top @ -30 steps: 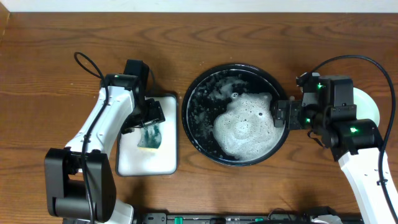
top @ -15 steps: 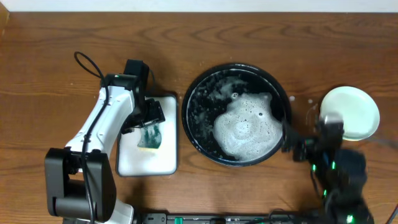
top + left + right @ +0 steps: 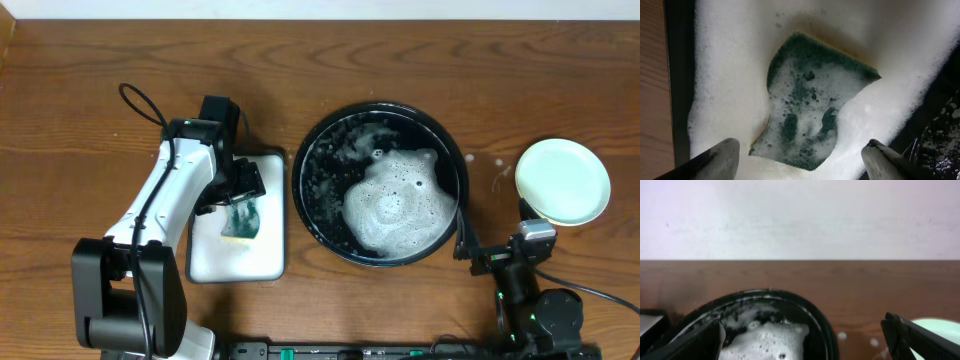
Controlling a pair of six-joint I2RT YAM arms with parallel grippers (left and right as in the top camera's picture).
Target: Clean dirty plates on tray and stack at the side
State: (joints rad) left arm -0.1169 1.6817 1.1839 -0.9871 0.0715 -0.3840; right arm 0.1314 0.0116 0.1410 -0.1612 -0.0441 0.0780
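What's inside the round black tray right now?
The tray holds white suds over its right half and loose bubbles on the dark bottom at left. Nothing else shows; anything under the foam is hidden.

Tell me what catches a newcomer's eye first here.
A round black tray heaped with white suds fills the middle of the table. To its left, a soapy green sponge lies on white suds in a black tray under the open left claw; a pale green plate sits at right.
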